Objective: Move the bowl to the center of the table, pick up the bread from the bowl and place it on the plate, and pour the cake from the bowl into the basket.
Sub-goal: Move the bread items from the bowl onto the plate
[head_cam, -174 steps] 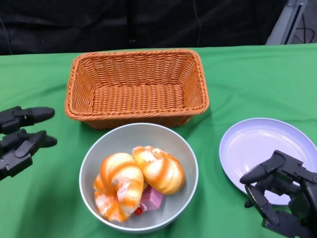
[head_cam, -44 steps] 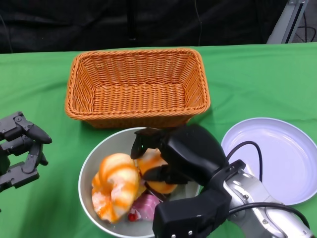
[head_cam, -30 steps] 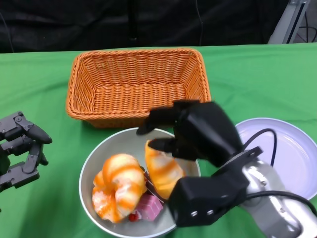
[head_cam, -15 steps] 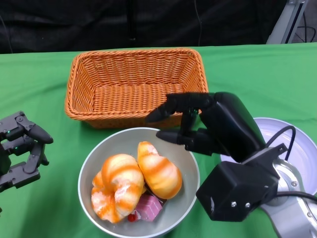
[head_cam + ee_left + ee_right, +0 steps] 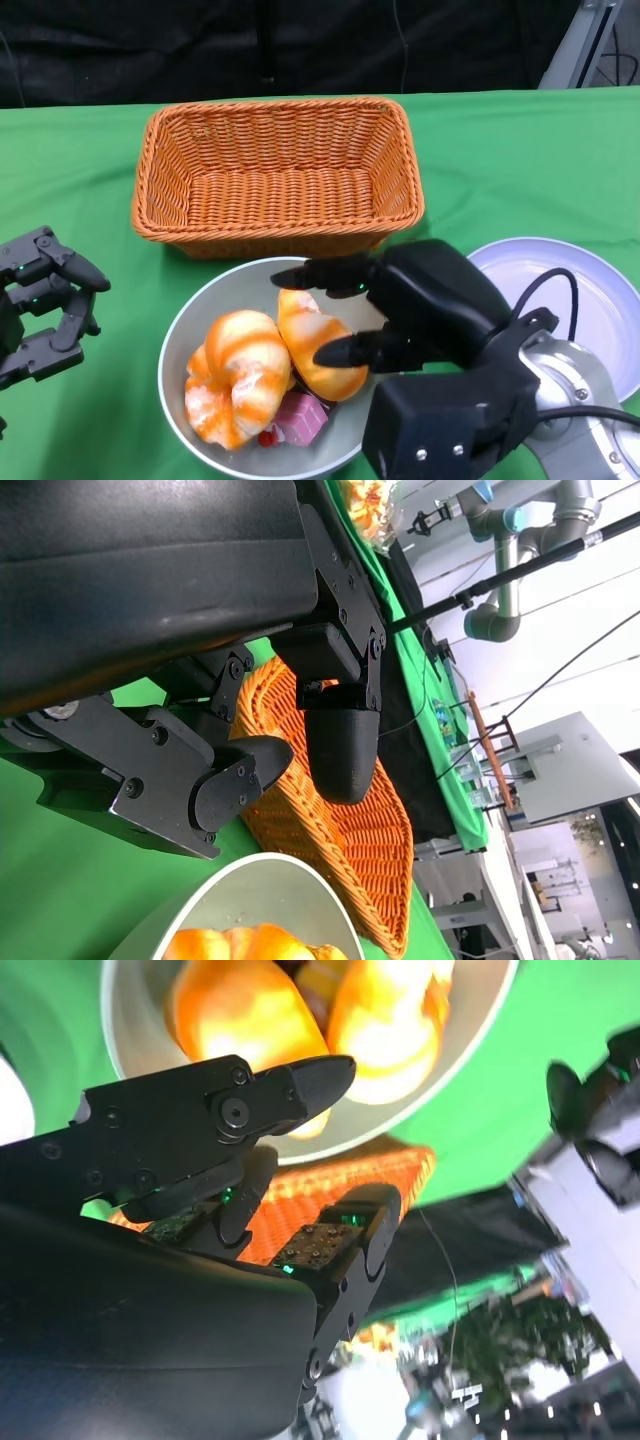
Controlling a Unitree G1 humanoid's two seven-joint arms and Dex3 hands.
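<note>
Since half a second ago my right hand (image 5: 375, 310) dropped back over the bowl (image 5: 200, 305) | fingers spread wide around the bread (image 5: 318, 345), nothing gripped | left hand (image 5: 45, 300) curled loosely, idle near the table's left edge.

Green table (image 5: 520, 160): basket (image 5: 278, 175), bowl (image 5: 200, 310), plate (image 5: 590, 300).

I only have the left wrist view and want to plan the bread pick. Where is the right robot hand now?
Observer: The right robot hand is over the bowl, with its fingers spread on either side of the right-hand bread.
Operator: Is the plate free?
Observer: The plate lies right of the bowl, and the part that shows is bare.
Operator: And the cake?
Observer: A pink cake lies at the bowl's near side, partly under the bread.
</note>
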